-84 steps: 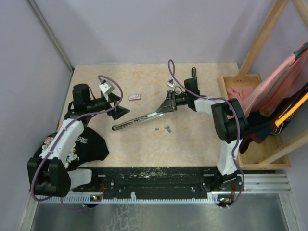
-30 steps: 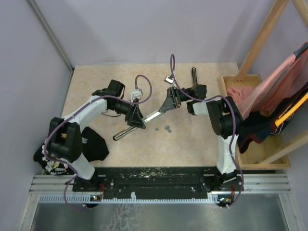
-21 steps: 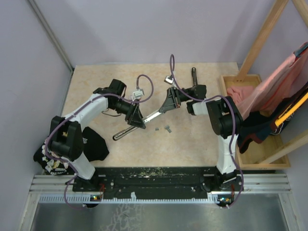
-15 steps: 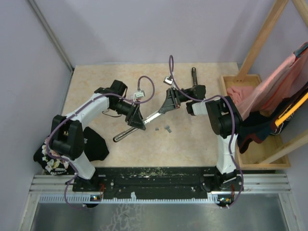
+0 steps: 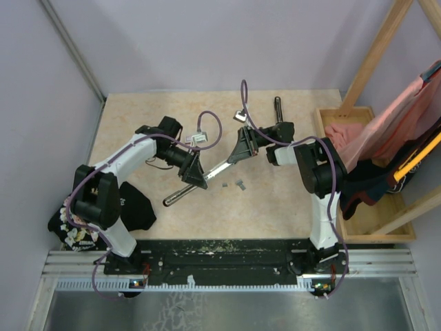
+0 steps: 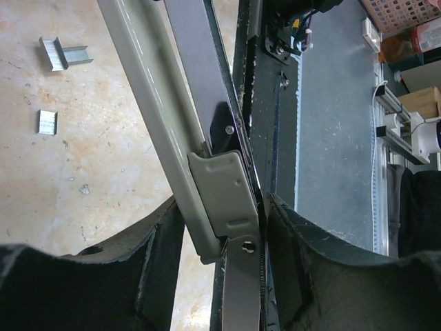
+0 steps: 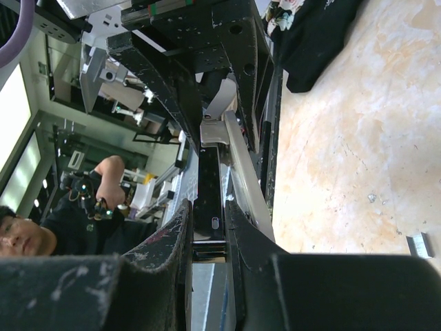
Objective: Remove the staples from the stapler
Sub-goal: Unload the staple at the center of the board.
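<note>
Three short strips of the staples [image 5: 240, 183] were seen lying loose on the bench [image 5: 289, 207], a little right of its middle and on the near-edge side of the stapler [image 5: 219, 167]. In the left wrist view they appeared as two strips touching at an angle and one smaller piece [image 6: 47, 122], well apart from the tool. The stapler was opened out long and was set slantwise across the middle of the bench, its low end pointed toward the near left corner. It was gripped at its upper end. The left jaws were closing around its grey rail [image 6: 172, 103] at the lower part, not yet clamped on it. The right jaws were clamped narrowly on the dark upper end [image 7: 207, 172], toward the far edge. Whether any staples were left inside the channel could not be told from these views. The step in hand was judged to be the emptying of the opened magazine, with part of the load already out. The next move was thought to call for a firm hold at one end while the rail was tilted or shaken over bare bench beside the strips.
</note>
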